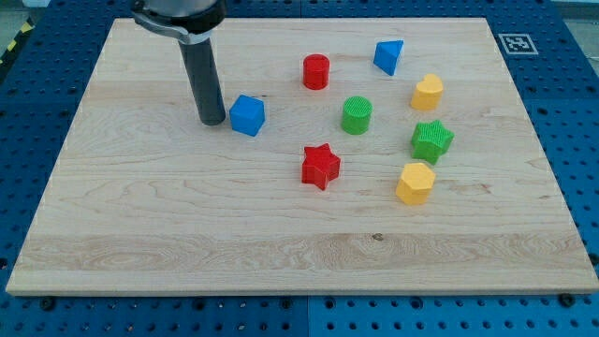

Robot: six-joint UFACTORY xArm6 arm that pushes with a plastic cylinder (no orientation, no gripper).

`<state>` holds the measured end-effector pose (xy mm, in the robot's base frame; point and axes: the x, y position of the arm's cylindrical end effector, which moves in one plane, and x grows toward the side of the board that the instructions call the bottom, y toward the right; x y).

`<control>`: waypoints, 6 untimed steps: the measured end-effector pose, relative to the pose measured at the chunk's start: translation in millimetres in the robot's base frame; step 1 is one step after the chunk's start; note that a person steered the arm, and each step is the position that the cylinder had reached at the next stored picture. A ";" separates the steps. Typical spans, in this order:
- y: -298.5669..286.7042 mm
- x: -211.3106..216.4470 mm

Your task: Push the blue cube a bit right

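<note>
The blue cube sits on the wooden board, left of the middle and toward the view's top. My tip is the lower end of a dark rod coming down from the view's top. It rests just left of the blue cube, with a narrow gap or light contact; I cannot tell which.
Right of the cube are a red cylinder, a green cylinder, a red star, a blue triangular block, two yellow blocks and a green star.
</note>
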<state>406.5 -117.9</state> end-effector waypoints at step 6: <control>64.7 -0.1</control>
